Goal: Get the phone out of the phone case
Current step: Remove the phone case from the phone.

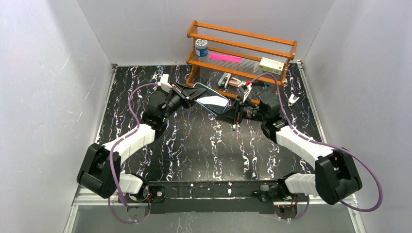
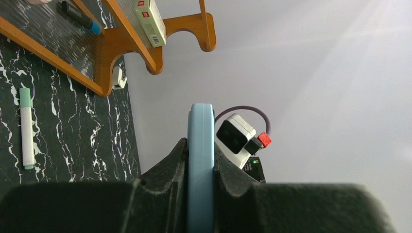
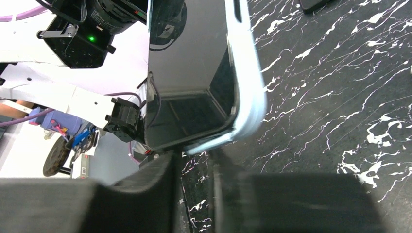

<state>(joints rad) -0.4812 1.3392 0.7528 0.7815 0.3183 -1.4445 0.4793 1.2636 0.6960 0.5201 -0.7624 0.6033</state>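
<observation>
- Left arm stretches forward, and the left pincer [image 2: 200,162] is clamped tight on the phone case [image 2: 200,131].
- Right arm angles in opposite the left pincer. The right pincer [image 3: 193,162] has its jaws narrowly apart; grip unclear.

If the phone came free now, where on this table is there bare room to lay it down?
Widest bare stretch: the table between the two forearms, ahead of the base rail. A smaller patch lies back-left, between the left wall and the rack. Crowded: under the rack, with small items, and where the left gripper holds the phone beside the right gripper.
</observation>
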